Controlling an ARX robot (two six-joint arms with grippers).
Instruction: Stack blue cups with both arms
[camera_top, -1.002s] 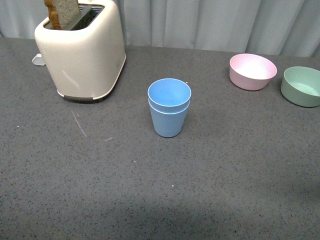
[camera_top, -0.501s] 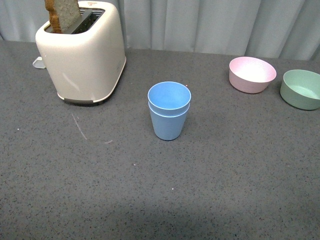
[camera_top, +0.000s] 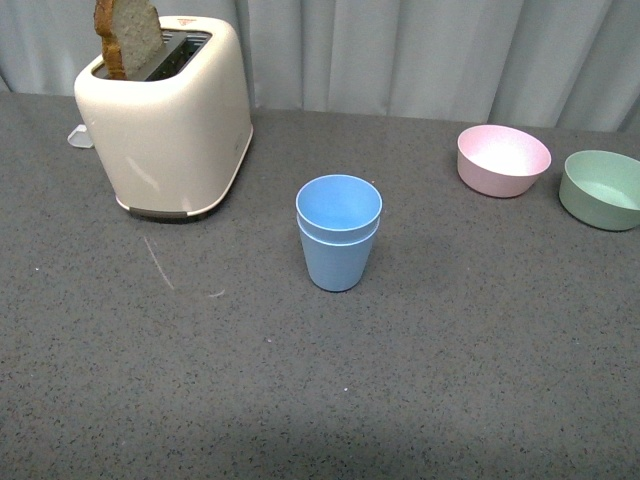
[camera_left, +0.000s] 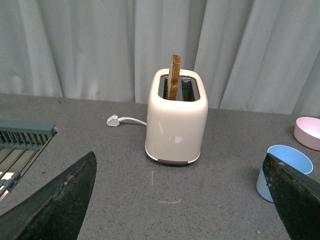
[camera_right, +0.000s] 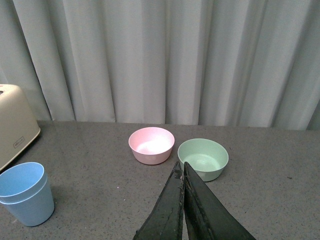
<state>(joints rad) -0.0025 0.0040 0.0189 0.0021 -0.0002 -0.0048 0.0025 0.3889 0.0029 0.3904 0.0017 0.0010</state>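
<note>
Two light-blue tapered plastic cups (camera_top: 338, 232) stand nested mid-surface, right of the cream toaster (camera_top: 165, 115); only the camera view has drifted. Left fingers (camera_left: 175, 200) spread wide, right fingers (camera_right: 183, 210) pressed together, both empty: stacking looks finished.

inner blue cup (camera_top: 339, 205): body hidden in outer | toast (camera_top: 127, 38): top cropped | toaster (camera_right: 15, 124): mostly out of right wrist frame
</note>
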